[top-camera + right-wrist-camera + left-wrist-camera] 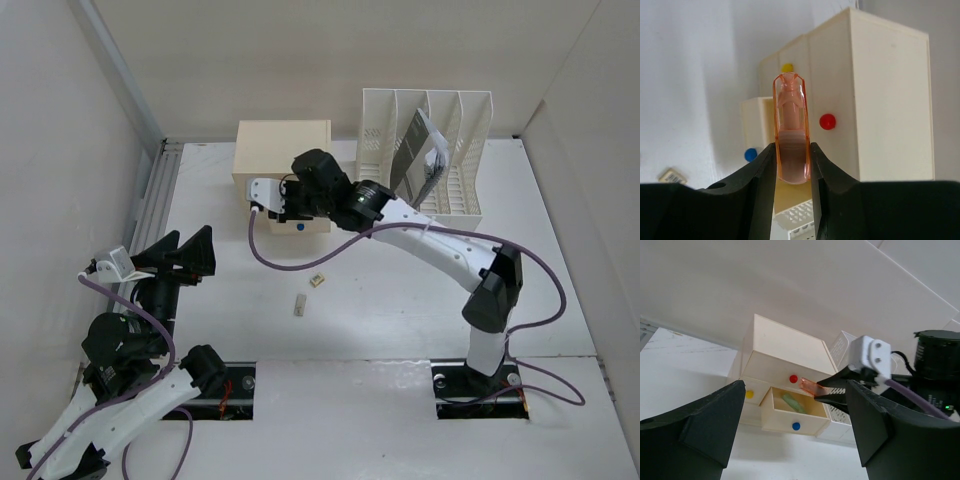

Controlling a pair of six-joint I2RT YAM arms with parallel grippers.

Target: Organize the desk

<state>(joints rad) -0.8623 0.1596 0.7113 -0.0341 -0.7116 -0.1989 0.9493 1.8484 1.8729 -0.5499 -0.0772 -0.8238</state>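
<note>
White and matte, the desk [400,330] spreads beneath both arms. At the near left, the left gripper [190,240] hangs spread wide, holding nothing. A small tag [318,281] and a pale block [299,305] lie mid-desk. Farther off, the right gripper [792,150] is clamped on an orange translucent tube [790,115] at the open drawer [790,415] of the cream box [283,150]. The tube is likely light, stiff, slick plastic, so pinching its sides near the base seems safest. A file rack [430,130] stands far right.

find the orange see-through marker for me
In the left wrist view the orange marker is pinched in the right gripper over the cream box's open blue-knob drawer.
</note>
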